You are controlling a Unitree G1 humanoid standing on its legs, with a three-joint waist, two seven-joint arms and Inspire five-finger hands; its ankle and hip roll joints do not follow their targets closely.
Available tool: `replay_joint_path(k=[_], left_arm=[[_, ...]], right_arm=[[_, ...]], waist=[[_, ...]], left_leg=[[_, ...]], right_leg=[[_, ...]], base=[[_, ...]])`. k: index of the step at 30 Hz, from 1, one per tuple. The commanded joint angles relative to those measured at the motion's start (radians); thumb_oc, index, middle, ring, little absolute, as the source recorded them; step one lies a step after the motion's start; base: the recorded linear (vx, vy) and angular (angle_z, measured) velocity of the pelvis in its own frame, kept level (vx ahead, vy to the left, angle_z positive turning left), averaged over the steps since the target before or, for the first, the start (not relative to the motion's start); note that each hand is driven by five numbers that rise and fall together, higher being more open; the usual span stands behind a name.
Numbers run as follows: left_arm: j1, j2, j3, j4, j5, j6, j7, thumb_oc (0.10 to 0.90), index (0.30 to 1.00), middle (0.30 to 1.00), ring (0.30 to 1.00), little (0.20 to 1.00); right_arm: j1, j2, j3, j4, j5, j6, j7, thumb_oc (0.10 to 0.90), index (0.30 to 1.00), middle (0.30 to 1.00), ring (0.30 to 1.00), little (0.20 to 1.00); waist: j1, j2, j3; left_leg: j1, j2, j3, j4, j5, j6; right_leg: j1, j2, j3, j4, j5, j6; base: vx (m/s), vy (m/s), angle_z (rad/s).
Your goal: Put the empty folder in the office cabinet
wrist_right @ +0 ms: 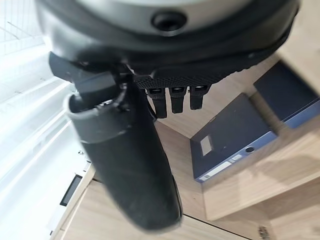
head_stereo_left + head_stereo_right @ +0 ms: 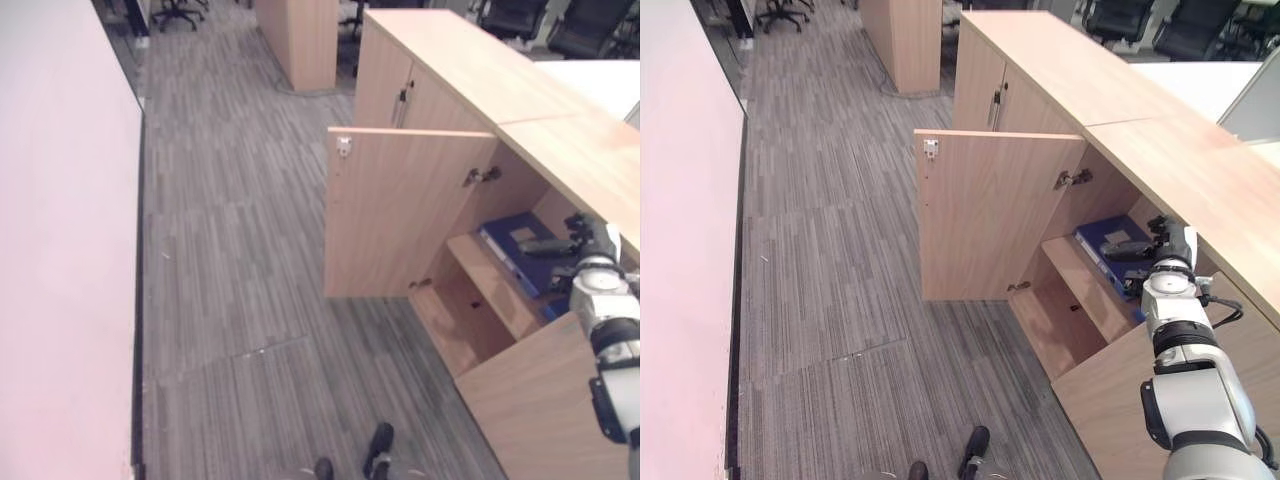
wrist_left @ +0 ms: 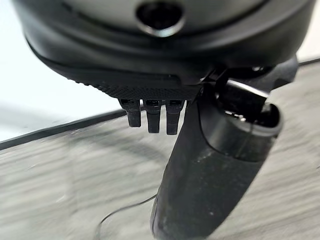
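Fingers (image 1: 172,102) of the right hand (image 2: 1140,250) hang relaxed, holding nothing, above the blue folder (image 1: 232,137).

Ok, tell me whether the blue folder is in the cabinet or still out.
In. The folder lies flat on the shelf behind the open door, with the right hand beside it.

Wooden office cabinet (image 2: 1160,150) standing on striped grey carpet (image 2: 830,250), left door (image 2: 990,215) swung wide open. Blue folder (image 2: 1110,245) lying flat on the inner shelf (image 2: 1080,285). Right hand (image 2: 1145,251) reaching into the opening just beside the folder, apparently empty. Black office chairs (image 2: 1140,20) beyond the cabinet.
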Motion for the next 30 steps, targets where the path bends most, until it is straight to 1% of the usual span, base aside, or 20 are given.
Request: replay_joint_path(k=[1, 3, 5, 7, 10, 11, 12, 14, 16, 18, 19, 20, 21, 22, 23, 25, 26, 28, 29, 30], left_arm=[[-0.045, 0.033, -0.031, 0.059, -0.033, -0.016, -0.005, 0.8, 0.9, 0.9, 0.9, 0.9], [-0.044, 0.031, -0.03, 0.055, -0.036, -0.016, -0.011, 0.8, 0.9, 0.9, 0.9, 0.9], [-0.036, 0.027, -0.026, 0.043, -0.037, -0.014, -0.025, 0.8, 0.9, 0.9, 0.9, 0.9], [-0.034, 0.028, -0.025, 0.041, -0.039, -0.014, -0.029, 0.8, 0.9, 0.9, 0.9, 0.9], [-0.03, 0.027, -0.012, 0.032, -0.05, -0.01, -0.04, 0.8, 0.9, 0.9, 0.9, 0.9], [-0.028, 0.027, 0.003, 0.024, -0.069, -0.01, -0.049, 0.8, 0.9, 0.9, 0.9, 0.9], [-0.027, 0.027, 0.002, 0.023, -0.069, -0.01, -0.049, 0.8, 0.9, 0.9, 0.9, 0.9], [-0.027, 0.024, 0.01, 0.017, -0.069, -0.008, -0.057, 0.8, 0.9, 0.9, 0.9, 0.9], [-0.026, 0.02, 0.008, 0.01, -0.063, -0.004, -0.064, 0.8, 0.9, 0.9, 0.9, 0.9], [-0.026, 0.018, 0.005, 0.006, -0.062, -0.006, -0.067, 0.8, 0.9, 0.9, 0.9, 0.9], [-0.024, 0.014, 0.002, 0.002, -0.063, -0.008, -0.075, 0.8, 0.9, 0.9, 0.9, 0.9], [-0.024, 0.014, 0.003, 0.002, -0.063, -0.008, -0.075, 0.8, 0.9, 0.9, 0.9, 0.9], [-0.025, 0.014, 0.003, 0.001, -0.067, -0.011, -0.077, 0.8, 0.9, 0.9, 0.9, 0.9], [-0.029, 0.013, 0.002, -0.001, -0.069, -0.012, -0.081, 0.8, 0.9, 0.9, 0.9, 0.9], [-0.031, 0.014, 0.001, -0.004, -0.071, -0.014, -0.082, 0.8, 0.9, 0.9, 0.9, 0.9], [-0.031, 0.014, 0.001, -0.004, -0.071, -0.014, -0.082, 0.8, 0.9, 0.9, 0.9, 0.9], [-0.033, 0.021, -0.004, -0.015, -0.075, -0.021, -0.087, 0.8, 0.9, 0.9, 0.9, 0.9], [-0.035, 0.024, -0.008, -0.026, -0.084, -0.03, -0.086, 0.8, 0.9, 0.9, 0.9, 0.9], [-0.036, 0.024, -0.01, -0.03, -0.088, -0.035, -0.085, 0.8, 0.9, 0.9, 0.9, 0.9], [-0.036, 0.024, -0.01, -0.03, -0.088, -0.035, -0.085, 0.8, 0.9, 0.9, 0.9, 0.9]], right_arm=[[-0.024, -0.067, 0.019, -0.025, -0.004, -0.05, -0.012, 0.8, 0.9, 0.9, 0.9, 0.9], [0.0, -0.059, 0.016, -0.039, -0.009, -0.049, -0.007, 0.8, 0.9, 0.9, 0.9, 0.9], [0.078, -0.022, 0.022, -0.095, -0.046, -0.046, 0.018, 0.8, 0.9, 0.9, 0.9, 0.9], [0.094, -0.016, 0.027, -0.113, -0.054, -0.043, 0.027, 0.8, 0.9, 0.9, 0.9, 0.9], [0.147, -0.003, 0.036, -0.188, -0.076, -0.04, 0.058, 0.8, 0.9, 0.9, 0.9, 0.9], [0.181, 0.002, 0.048, -0.231, -0.088, -0.04, 0.08, 0.8, 0.9, 0.9, 0.9, 0.9], [0.181, 0.002, 0.047, -0.232, -0.088, -0.04, 0.08, 0.8, 0.9, 0.9, 0.9, 0.9], [0.206, 0.011, 0.063, -0.266, -0.102, -0.038, 0.103, 0.8, 0.9, 0.9, 0.9, 0.9], [0.23, 0.017, 0.086, -0.295, -0.126, -0.028, 0.131, 0.8, 0.9, 0.9, 0.9, 0.9], [0.246, 0.027, 0.108, -0.32, -0.139, -0.025, 0.15, 0.8, 0.9, 0.9, 0.9, 0.9], [0.265, 0.039, 0.132, -0.345, -0.15, -0.021, 0.174, 0.8, 0.9, 0.9, 0.9, 0.9], [0.265, 0.04, 0.132, -0.345, -0.15, -0.021, 0.174, 0.8, 0.9, 0.9, 0.9, 0.9], [0.271, 0.045, 0.143, -0.354, -0.154, -0.019, 0.181, 0.8, 0.9, 0.9, 0.9, 0.9], [0.278, 0.05, 0.154, -0.364, -0.162, -0.018, 0.19, 0.8, 0.9, 0.9, 0.9, 0.9], [0.282, 0.055, 0.165, -0.368, -0.17, -0.017, 0.196, 0.8, 0.9, 0.9, 0.9, 0.9], [0.282, 0.055, 0.165, -0.368, -0.17, -0.017, 0.196, 0.8, 0.9, 0.9, 0.9, 0.9], [0.29, 0.059, 0.194, -0.365, -0.194, -0.011, 0.219, 0.8, 0.9, 0.9, 0.9, 0.9], [0.293, 0.052, 0.212, -0.37, -0.219, -0.004, 0.228, 0.8, 0.9, 0.9, 0.9, 0.9], [0.302, 0.054, 0.215, -0.369, -0.226, -0.001, 0.232, 0.8, 0.9, 0.9, 0.9, 0.9], [0.302, 0.054, 0.215, -0.369, -0.226, -0.001, 0.232, 0.8, 0.9, 0.9, 0.9, 0.9]], waist=[[-0.003, -0.014, -0.057], [-0.008, -0.015, -0.06], [-0.023, -0.018, -0.063], [-0.026, -0.019, -0.063], [-0.036, -0.025, -0.055], [-0.045, -0.024, -0.045], [-0.044, -0.023, -0.044], [-0.043, -0.026, -0.032], [-0.038, -0.027, -0.023], [-0.03, -0.028, -0.013], [-0.031, -0.033, -0.004], [-0.032, -0.034, -0.004], [-0.032, -0.037, -0.001], [-0.031, -0.039, 0.0], [-0.031, -0.043, 0.001], [-0.031, -0.043, 0.001], [-0.029, -0.038, 0.0], [-0.027, -0.03, 0.0], [-0.027, -0.026, 0.002], [-0.027, -0.026, 0.002]], left_leg=[[0.039, 0.145, -0.21, -0.047, -0.031, -0.16], [0.042, 0.155, -0.205, -0.043, -0.03, -0.166], [0.037, 0.183, -0.164, -0.007, -0.029, -0.185], [0.035, 0.189, -0.154, 0.007, -0.032, -0.187], [0.009, 0.209, -0.101, 0.091, -0.05, -0.195], [-0.01, 0.24, -0.059, 0.171, -0.064, -0.202], [-0.01, 0.242, -0.059, 0.174, -0.066, -0.203], [-0.033, 0.26, -0.032, 0.262, -0.058, -0.199], [-0.057, 0.268, -0.034, 0.341, -0.053, -0.196], [-0.092, 0.248, -0.06, 0.371, -0.053, -0.19], [-0.119, 0.23, -0.075, 0.342, -0.068, -0.186], [-0.119, 0.229, -0.075, 0.34, -0.067, -0.186], [-0.118, 0.23, -0.076, 0.308, -0.068, -0.187], [-0.119, 0.233, -0.084, 0.266, -0.058, -0.191], [-0.124, 0.236, -0.102, 0.196, -0.019, -0.199], [-0.124, 0.236, -0.102, 0.196, -0.019, -0.199], [-0.145, 0.266, -0.159, -0.012, 0.119, -0.211], [-0.17, 0.29, -0.194, -0.111, 0.156, -0.224], [-0.196, 0.3, -0.2, -0.111, 0.158, -0.232], [-0.196, 0.3, -0.2, -0.111, 0.158, -0.232]], right_leg=[[0.179, 0.026, -0.007, -0.214, -0.033, 0.058], [0.19, 0.033, -0.013, -0.219, -0.04, 0.053], [0.228, 0.048, -0.043, -0.237, -0.067, 0.036], [0.237, 0.053, -0.046, -0.239, -0.075, 0.03], [0.264, 0.064, -0.059, -0.243, -0.096, 0.015], [0.286, 0.081, -0.06, -0.243, -0.115, 0.007], [0.288, 0.082, -0.06, -0.244, -0.115, 0.006], [0.304, 0.091, -0.06, -0.247, -0.118, -0.005], [0.321, 0.099, -0.06, -0.254, -0.117, -0.015], [0.323, 0.097, -0.061, -0.257, -0.117, -0.019], [0.316, 0.088, -0.067, -0.256, -0.111, -0.012], [0.315, 0.087, -0.067, -0.256, -0.111, -0.012], [0.313, 0.082, -0.068, -0.254, -0.11, -0.008], [0.309, 0.079, -0.067, -0.251, -0.108, -0.003], [0.306, 0.076, -0.065, -0.25, -0.108, 0.002], [0.306, 0.076, -0.065, -0.25, -0.108, 0.002], [0.292, 0.075, -0.06, -0.244, -0.111, 0.005], [0.297, 0.081, -0.054, -0.243, -0.126, 0.007], [0.3, 0.082, -0.054, -0.241, -0.134, 0.007], [0.3, 0.082, -0.054, -0.241, -0.134, 0.007]], base=[[0.06, -0.207, 0.34], [0.03, -0.168, 0.16], [0.02, -0.218, -0.21], [0.01, -0.117, -0.19], [0.01, -0.16, -0.03], [0.02, -0.14, 0.22], [0.02, -0.131, 0.29], [-0.01, -0.091, 0.23], [0.0, -0.078, 0.04], [-0.03, -0.018, -0.13], [-0.04, 0.012, -0.13], [-0.03, 0.03, -0.05], [0.01, 0.04, 0.06], [0.02, 0.066, 0.01], [0.02, 0.05, -0.04], [0.01, 0.073, -0.18], [0.04, 0.163, -0.14], [0.07, 0.157, 0.24], [0.05, 0.076, 0.42], [0.18, 0.242, 0.0]])
